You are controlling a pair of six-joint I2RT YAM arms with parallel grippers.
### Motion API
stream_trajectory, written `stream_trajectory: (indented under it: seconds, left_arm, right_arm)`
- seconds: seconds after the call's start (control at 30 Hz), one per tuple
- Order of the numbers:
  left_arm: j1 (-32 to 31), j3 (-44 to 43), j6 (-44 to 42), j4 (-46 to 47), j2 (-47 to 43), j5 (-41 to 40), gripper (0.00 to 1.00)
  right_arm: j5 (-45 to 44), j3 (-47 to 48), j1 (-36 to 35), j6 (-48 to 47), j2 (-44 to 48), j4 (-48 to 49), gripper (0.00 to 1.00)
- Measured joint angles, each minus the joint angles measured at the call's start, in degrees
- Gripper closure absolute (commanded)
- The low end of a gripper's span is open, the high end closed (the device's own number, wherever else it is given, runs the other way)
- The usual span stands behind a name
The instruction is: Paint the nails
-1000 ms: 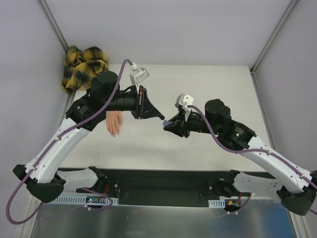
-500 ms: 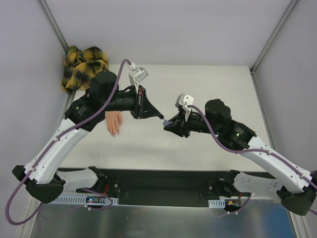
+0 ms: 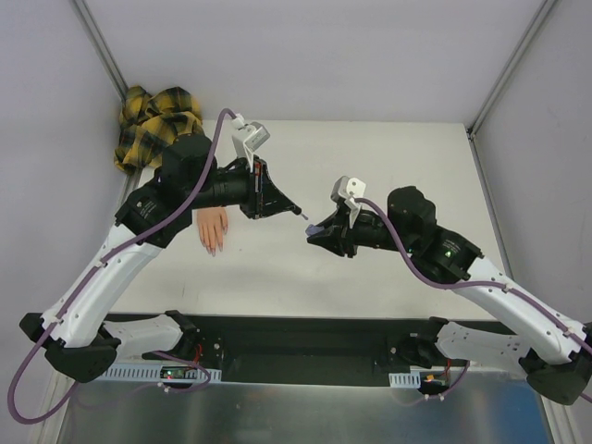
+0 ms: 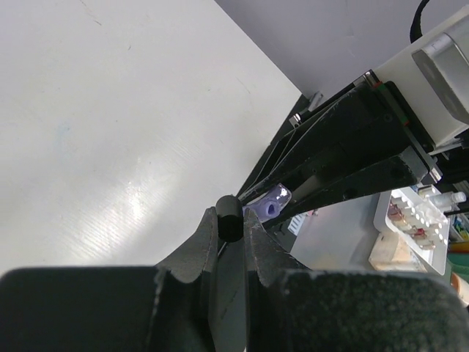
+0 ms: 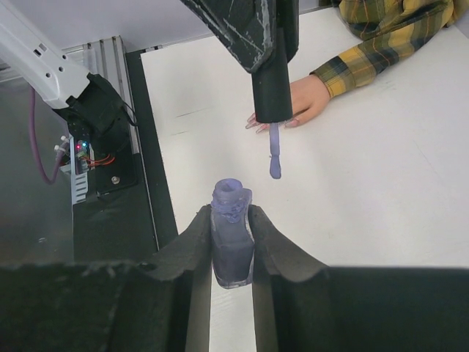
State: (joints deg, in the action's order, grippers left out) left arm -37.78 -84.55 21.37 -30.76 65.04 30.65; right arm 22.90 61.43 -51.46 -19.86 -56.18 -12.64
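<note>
Purple bottle (image 5: 231, 246), uncapped, stands clamped in the right gripper (image 5: 230, 214). The left gripper (image 4: 231, 220) clenches the black cap (image 5: 271, 95); its brush (image 5: 275, 160) hangs just ahead of the right jaws. Farther ahead, the nails (image 5: 292, 123) tip the fake hand (image 5: 308, 99).

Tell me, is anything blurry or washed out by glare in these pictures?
Left wrist: a glare patch on the table, left gripper's fingers dark and soft. Right wrist: purple bottle and brush crisp. Top external: even light, only faint shadows on the table.
</note>
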Motion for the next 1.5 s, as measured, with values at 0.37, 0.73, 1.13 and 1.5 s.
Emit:
stream_trajectory:
  seconds: [0.37, 0.73, 1.13, 1.5]
  left_arm:
    - [3.6, 2.7, -0.8, 0.0, -3.5, -8.0, 1.0]
    - [15.2, 19.4, -4.6, 2.5, 2.7, -17.7, 1.0]
    - [22.5, 25.3, -11.8, 8.2, 9.8, -20.5, 1.0]
    - [24.1, 28.8, -15.9, 10.3, 15.2, -24.0, 1.0]
  right_arm:
    - [-9.6, -3.9, 0.8, 0.1, 3.4, 3.1, 1.0]
    - [-13.5, -2.0, 15.1, 4.9, -6.7, 21.9, 1.0]
    - [-12.1, -0.3, 23.2, 5.3, -17.2, 35.0, 1.0]
    - [-12.6, -6.4, 23.1, 1.6, -16.7, 35.8, 1.0]
